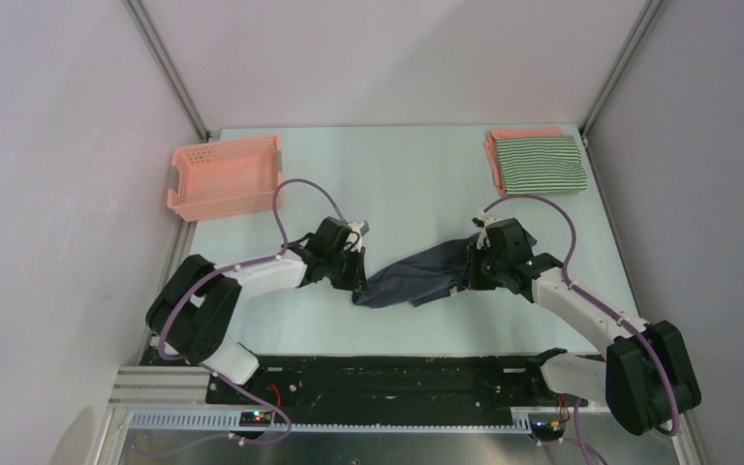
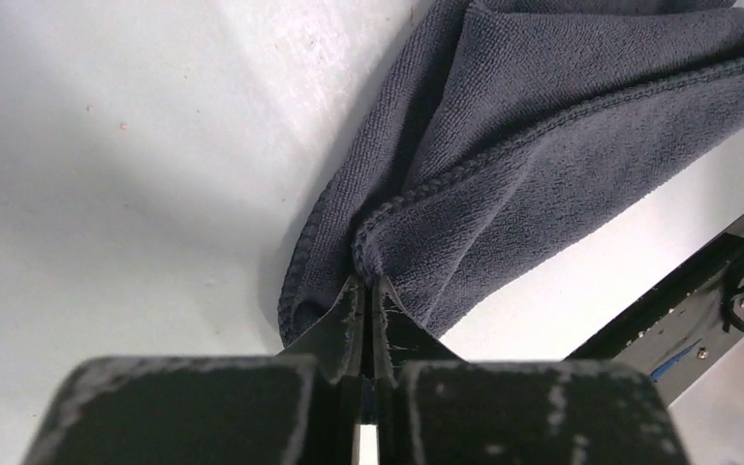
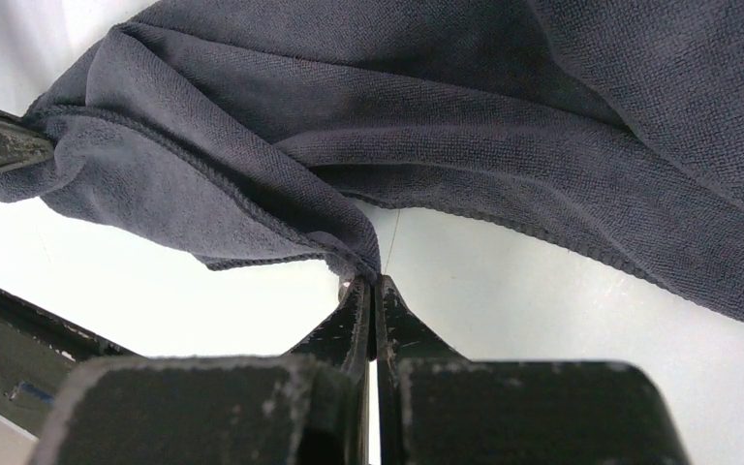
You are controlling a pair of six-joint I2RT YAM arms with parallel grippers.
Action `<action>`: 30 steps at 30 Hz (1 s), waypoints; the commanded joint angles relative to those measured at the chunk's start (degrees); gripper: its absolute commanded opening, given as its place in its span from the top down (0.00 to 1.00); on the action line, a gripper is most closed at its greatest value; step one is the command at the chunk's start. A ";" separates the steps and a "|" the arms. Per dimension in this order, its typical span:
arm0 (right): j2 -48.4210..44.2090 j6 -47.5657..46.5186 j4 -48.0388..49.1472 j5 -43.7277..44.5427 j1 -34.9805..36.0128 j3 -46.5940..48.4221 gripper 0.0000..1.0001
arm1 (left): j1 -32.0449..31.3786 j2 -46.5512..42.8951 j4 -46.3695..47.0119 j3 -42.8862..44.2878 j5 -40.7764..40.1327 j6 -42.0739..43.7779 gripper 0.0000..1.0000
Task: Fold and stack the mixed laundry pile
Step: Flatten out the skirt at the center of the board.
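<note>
The dark navy-grey garment [image 1: 415, 275] hangs bunched between my two grippers at the table's middle front. My left gripper [image 1: 356, 282] is shut on its left corner; in the left wrist view the cloth [image 2: 504, 126] runs up from the shut gripper [image 2: 368, 283]. My right gripper [image 1: 465, 274] is shut on its right corner; in the right wrist view the cloth [image 3: 426, 126] drapes above the shut gripper [image 3: 373, 281]. The green-and-white striped garment [image 1: 541, 163] lies folded on the salmon-pink one [image 1: 523, 134] at the back right corner.
A pink plastic lattice basket [image 1: 225, 175] stands at the back left of the table [image 1: 397, 174]. The black base rail [image 1: 387, 378] runs along the near edge. Grey walls enclose the table on three sides.
</note>
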 commanded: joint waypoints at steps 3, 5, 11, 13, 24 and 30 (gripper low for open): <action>-2.09 -1.49 0.71 0.96 -0.29 1.36 1.00 | 1.05 -5.72 -0.07 1.84 -4.83 -1.15 1.00; -3.27 -1.88 0.53 2.12 -0.33 1.85 1.00 | 2.45 -7.80 -0.79 3.11 -6.45 -1.36 1.00; -5.09 -4.94 -2.11 9.77 -0.40 13.05 1.00 | 7.48 -12.14 -2.40 10.09 -8.90 -0.65 1.00; -5.20 -8.67 -1.30 12.19 -0.19 18.77 1.00 | 9.62 -13.07 -3.12 15.09 -9.19 -0.25 1.00; -3.78 -31.92 -3.20 17.86 0.90 54.52 1.00 | 13.71 -18.82 -7.81 48.17 -8.45 3.13 1.00; -13.80 -41.85 -2.25 15.57 9.97 57.16 1.00 | 12.85 -29.22 -7.84 51.30 -3.76 2.36 1.00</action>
